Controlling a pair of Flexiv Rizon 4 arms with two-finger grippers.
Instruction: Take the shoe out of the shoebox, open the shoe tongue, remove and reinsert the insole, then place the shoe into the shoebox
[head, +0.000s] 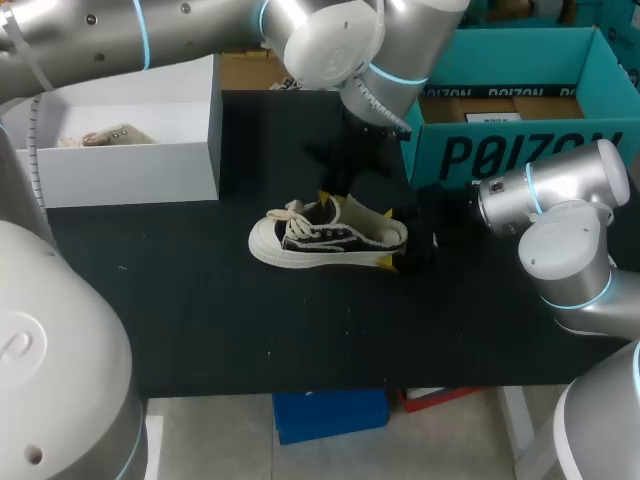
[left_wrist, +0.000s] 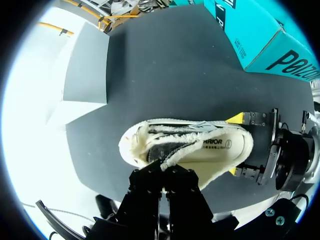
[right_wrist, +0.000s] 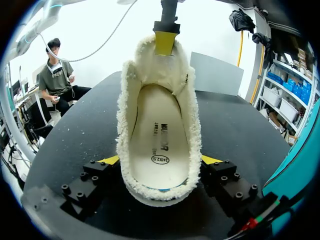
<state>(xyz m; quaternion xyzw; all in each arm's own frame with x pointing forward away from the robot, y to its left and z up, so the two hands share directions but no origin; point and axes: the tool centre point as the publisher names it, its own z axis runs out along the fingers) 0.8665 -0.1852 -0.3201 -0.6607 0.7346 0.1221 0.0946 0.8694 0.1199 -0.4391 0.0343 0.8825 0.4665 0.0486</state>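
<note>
Right gripper (right_wrist: 160, 167): nearest of all. Its two black, bolted fingers stand wide apart, and the yellow tips press the heel from both sides, so I have the shoe clamped there.
Shoe (head: 325, 238): one low sneaker. It stands on its sole on the table, outside both boxes, with the toe pointing away from my right gripper.
Shoe materials: black cloth upper with a pale side stripe, smooth off-white rubber sole and toe cap, and cream laces (head: 292, 212).
Lining (right_wrist: 192, 130): a shaggy, cream fleece rim runs all round the long oval opening.
Insole (right_wrist: 159, 145): one, smooth and cream with dark print, lying flat inside the shoe.
Left gripper (left_wrist: 163, 172): it comes down from above onto the tongue. Its fingers are drawn almost together, nipping the fleecy tongue edge, and the tongue stands up.
Table (head: 200, 320): one flat, matte black top.
Shoebox (head: 520, 150): one, made of teal card with brown card inside. It sits open at the far right corner, well apart from the shoe.
White box (head: 130, 150): one plain, square-walled box at the far left. It is open and holds a pale crumpled thing.
</note>
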